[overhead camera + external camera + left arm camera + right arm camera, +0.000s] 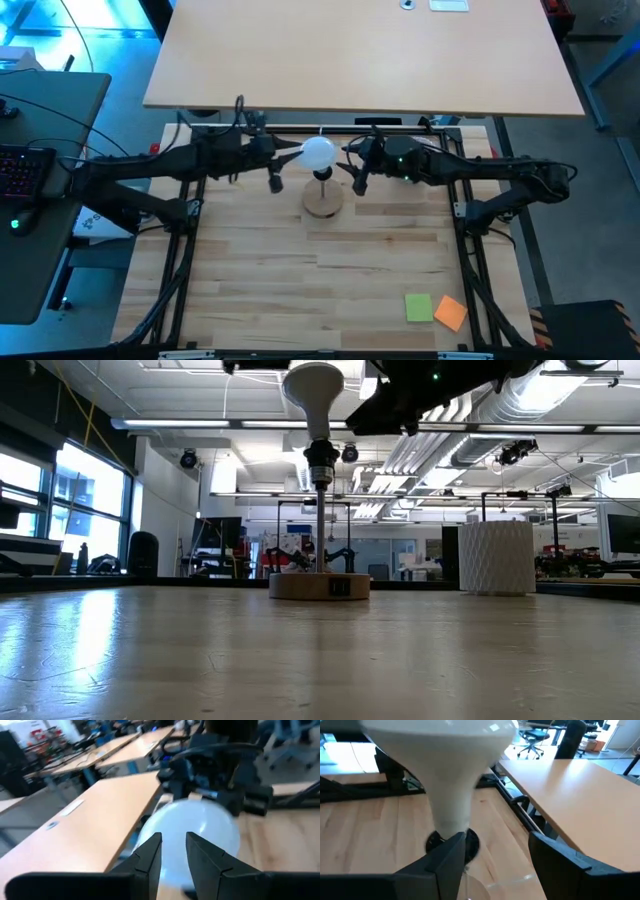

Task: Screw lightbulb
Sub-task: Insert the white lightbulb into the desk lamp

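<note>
The white frosted lightbulb (318, 153) stands upright with its narrow base in the black socket (320, 460) of the lamp stand. The stand's rod rises from a round wooden base (323, 200) on the table. My left gripper (173, 851) is level at the globe's left side, with a narrow gap between its fingers and the globe (200, 827) just beyond the tips. My right gripper (495, 862) is part open at the bulb's right side. The bulb's tapering neck (451, 805) stands in front of one of its fingers. My right gripper comes level from the table's right. One finger (451, 857) stands right at the lower end of the bulb's neck (449, 822), and the other is well apart from it. I cannot tell whether the near finger touches the bulb.
A white ribbed cup (497, 557) stands on the table behind the stand, to the right in the low view. A green note (418, 307) and an orange note (451, 313) lie at the near right. A second tabletop (365, 60) adjoins the far edge.
</note>
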